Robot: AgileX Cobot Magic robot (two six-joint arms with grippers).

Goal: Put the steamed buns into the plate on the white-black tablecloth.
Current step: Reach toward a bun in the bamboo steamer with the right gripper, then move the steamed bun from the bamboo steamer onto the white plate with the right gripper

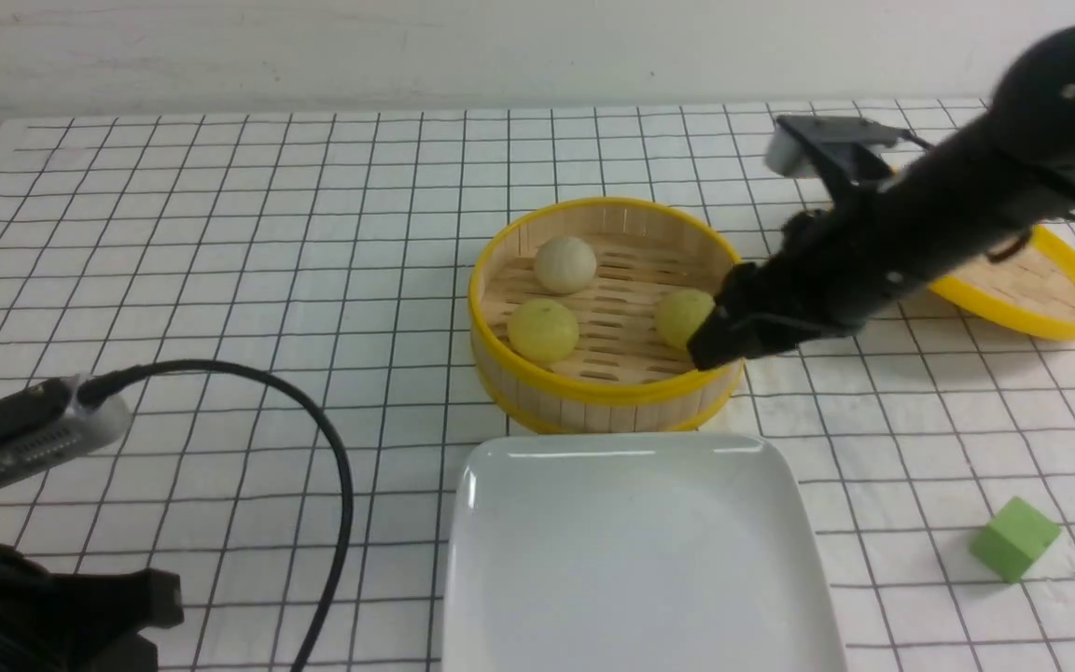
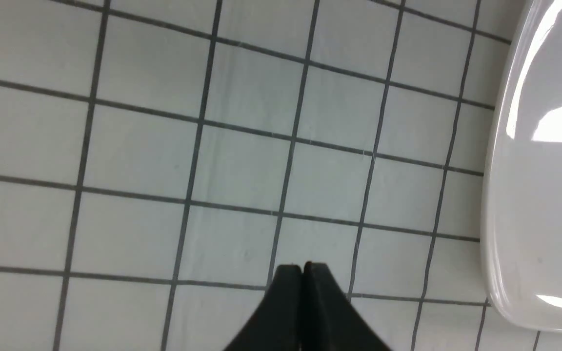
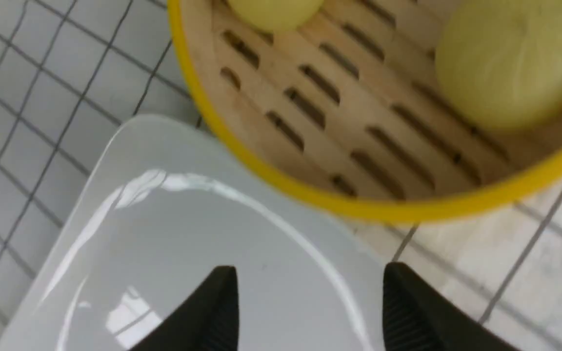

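Standby on the left: left end effector (image 2: 303, 269) pinched together on nothing, low over the white-black tablecloth (image 2: 242, 161), plate (image 2: 539, 204) just off to one side of it. Parked there, most likely, to leave the lane free.

Over to the right end effector (image 3: 310, 297): spread wide, holding nothing, angled down. Back toward the robot and off to the right of the tips, one green cube (image 1: 1013, 539). Beneath the tips, far edge of that plate. One plate, bare, set just beside the bamboo steamer (image 1: 593, 394) for a short carry.

Directly ahead of the open tips, nearest yellow-green bun (image 3: 512, 63), close but not between them. Looks like the approach for a first pick. Ahead and across to the left, second yellow-green bun (image 1: 544, 329); beyond that, beige-white bun (image 1: 565, 264) by the back wall. Bun count: three, all in the steamer, none on the plate. Spaced apart too, leaving room to slip a fingertip down either side.

Farthest out, beyond the right end effector and to its right, one lid (image 1: 1032, 289) lying on the tabletop, set aside to open the steamer.
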